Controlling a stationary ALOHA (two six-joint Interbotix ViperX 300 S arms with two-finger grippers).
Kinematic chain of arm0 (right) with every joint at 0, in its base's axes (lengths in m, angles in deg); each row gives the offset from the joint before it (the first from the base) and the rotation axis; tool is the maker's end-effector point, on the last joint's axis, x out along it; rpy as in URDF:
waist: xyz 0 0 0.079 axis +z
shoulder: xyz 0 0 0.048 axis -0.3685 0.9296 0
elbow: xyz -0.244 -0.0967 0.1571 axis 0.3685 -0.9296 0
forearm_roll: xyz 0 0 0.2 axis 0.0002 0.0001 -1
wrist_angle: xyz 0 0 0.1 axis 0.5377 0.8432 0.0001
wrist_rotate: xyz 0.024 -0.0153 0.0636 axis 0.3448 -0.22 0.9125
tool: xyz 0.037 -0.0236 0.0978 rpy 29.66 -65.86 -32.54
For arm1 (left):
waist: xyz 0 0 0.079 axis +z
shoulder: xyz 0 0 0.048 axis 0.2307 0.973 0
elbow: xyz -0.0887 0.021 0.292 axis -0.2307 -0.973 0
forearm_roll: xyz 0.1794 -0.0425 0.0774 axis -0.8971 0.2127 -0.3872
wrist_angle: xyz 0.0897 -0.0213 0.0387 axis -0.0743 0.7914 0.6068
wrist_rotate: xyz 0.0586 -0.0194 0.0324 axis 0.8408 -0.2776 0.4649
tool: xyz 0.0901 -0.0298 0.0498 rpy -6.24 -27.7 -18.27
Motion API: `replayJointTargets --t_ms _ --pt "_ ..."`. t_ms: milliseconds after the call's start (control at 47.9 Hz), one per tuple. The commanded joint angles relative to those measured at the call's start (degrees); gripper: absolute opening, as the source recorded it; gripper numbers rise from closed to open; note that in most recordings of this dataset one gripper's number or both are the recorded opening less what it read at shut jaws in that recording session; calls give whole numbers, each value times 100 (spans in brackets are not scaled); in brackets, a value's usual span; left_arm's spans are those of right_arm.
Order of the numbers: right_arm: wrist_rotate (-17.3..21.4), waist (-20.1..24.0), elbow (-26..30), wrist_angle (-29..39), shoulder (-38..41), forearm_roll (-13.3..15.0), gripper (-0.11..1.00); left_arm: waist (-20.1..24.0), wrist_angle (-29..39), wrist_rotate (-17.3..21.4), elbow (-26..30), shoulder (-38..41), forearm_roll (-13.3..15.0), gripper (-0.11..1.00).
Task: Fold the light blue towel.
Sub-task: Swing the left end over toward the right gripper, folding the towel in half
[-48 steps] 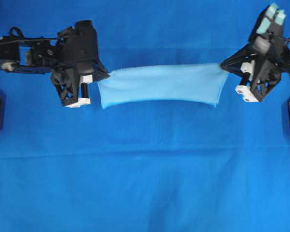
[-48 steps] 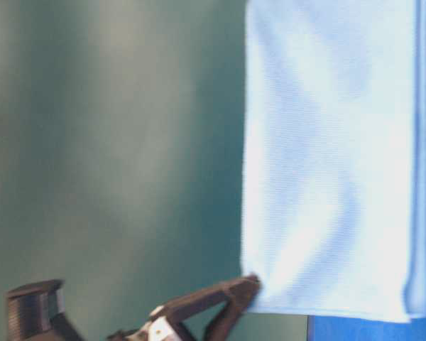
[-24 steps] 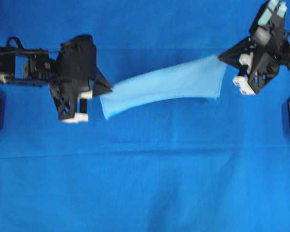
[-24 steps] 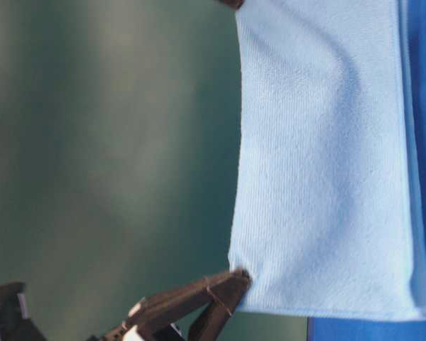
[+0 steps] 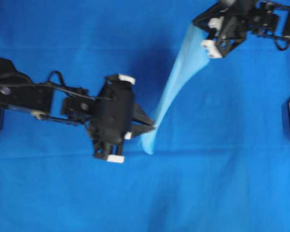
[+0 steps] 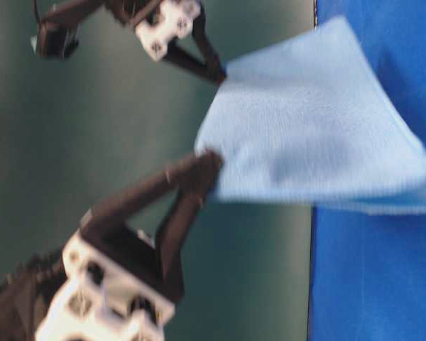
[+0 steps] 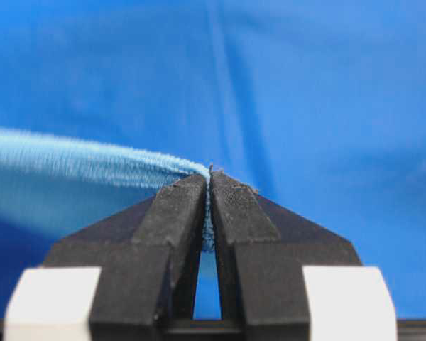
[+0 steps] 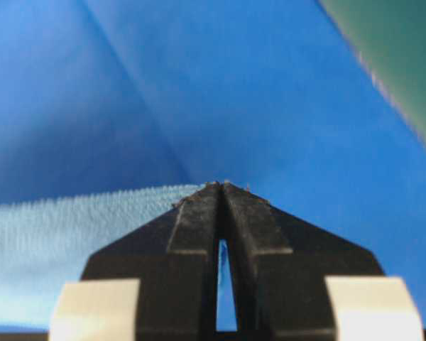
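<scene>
The light blue towel (image 5: 176,84) hangs above the counter (image 5: 222,183), stretched slantwise between the two claws. The left claw (image 5: 152,128) pinches its near corner and the right claw (image 5: 199,25) pinches its far corner; its long axis runs between them.

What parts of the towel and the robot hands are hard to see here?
- Light blue towel: smeared by motion blur in the overhead view.
- Right gripper: its arm is cut off by the overhead top edge.
- Left gripper: closed fingers hide the pinched hem in its wrist view.
</scene>
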Motion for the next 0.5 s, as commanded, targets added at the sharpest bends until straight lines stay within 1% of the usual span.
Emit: replayJointTargets --t_ms 0,104,251,376,480 --pt "-9 -255 466 -9 264 149 2 -325 -79 70 457 149 18 2" --pt "-18 -255 800 -9 545 202 2 -360 -79 105 817 466 9 2" --pt "-26 -255 1081 -9 765 211 2 -360 -79 141 1055 703 9 2" --pt "-35 -255 1046 -18 747 255 2 -360 -158 141 1116 773 9 2" --pt "-35 -281 870 18 606 299 2 -360 -501 141 1160 905 0 2"
